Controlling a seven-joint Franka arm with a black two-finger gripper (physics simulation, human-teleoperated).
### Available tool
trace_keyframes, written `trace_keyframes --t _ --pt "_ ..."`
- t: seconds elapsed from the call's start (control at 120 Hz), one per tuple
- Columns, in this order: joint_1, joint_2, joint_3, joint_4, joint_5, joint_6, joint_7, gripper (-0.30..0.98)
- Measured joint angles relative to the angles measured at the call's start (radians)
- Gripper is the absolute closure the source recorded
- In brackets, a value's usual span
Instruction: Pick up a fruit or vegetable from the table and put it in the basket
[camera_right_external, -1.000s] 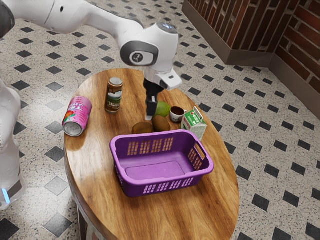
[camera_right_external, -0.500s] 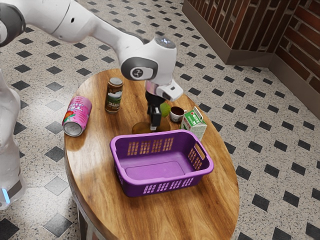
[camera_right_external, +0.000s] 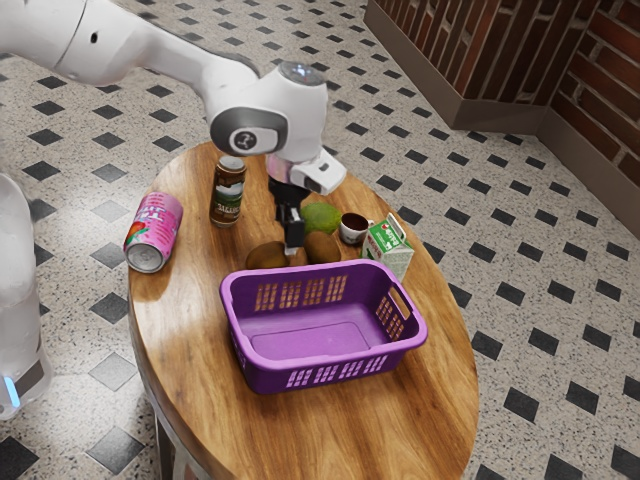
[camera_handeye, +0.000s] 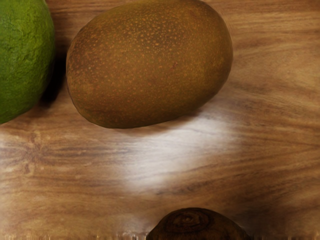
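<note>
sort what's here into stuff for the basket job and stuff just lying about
For the job:
- purple basket
- green fruit
- two brown fruits

Just lying about:
- pink can
- brown can
- cup of dark liquid
- green-and-white carton

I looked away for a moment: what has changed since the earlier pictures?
The claw and the brown fruit nearer the exterior view's left have shifted toward that view's left. I can't tell whether the fruit is held. The other brown fruit, green fruit, basket, pink can, brown can, cup and carton stayed put.
</note>
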Motion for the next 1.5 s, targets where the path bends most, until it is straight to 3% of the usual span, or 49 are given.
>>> trace_keyframes --t 0.067,0.175,0.967,1.417,1.5 --pt "0.082 -0.015 -0.097 -0.008 -0.032 -0.011 -0.003 0.02" --pt "0.110 -0.010 -0.130 -0.036 -0.067 -0.023 -0.008 0.02" --pt "0.124 0.079 -0.110 -0.064 -0.100 0.061 -0.030 0.04" --pt "0.125 0.080 -0.110 -0.079 -0.123 0.068 -0.041 0.12" --pt "0.125 0.073 -0.108 -0.072 -0.122 0.064 -0.042 0.24"
